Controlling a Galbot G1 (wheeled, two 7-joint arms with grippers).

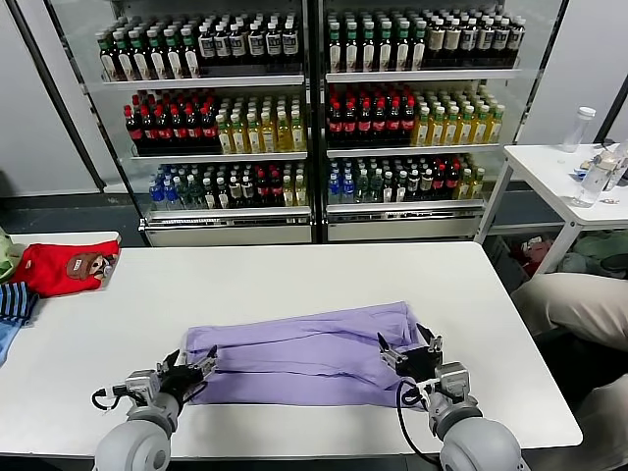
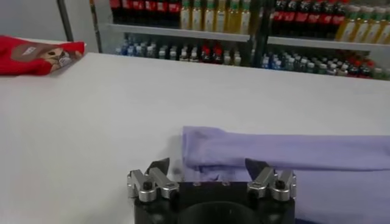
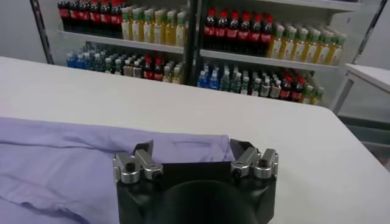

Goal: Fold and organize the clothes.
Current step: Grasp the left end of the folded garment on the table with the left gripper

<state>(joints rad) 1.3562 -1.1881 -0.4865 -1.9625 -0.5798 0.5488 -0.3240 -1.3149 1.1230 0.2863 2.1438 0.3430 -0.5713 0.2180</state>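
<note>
Now the shirt lies folded as a long band on the bench, its long axis running left to right. Each claw is spread at one end: left claw, right claw, equally near.

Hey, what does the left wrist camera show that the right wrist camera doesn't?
Only the left wrist view shows the red garment with a cartoon face at the table's far corner, plus the left claw, open at the folded end of the lavender T-shirt.

Only the right wrist view shows the small white side table off to the side, and the right claw, open over the shirt's other end.

Both show the T-shirt lying on the white table and the drink shelves behind it.
</note>
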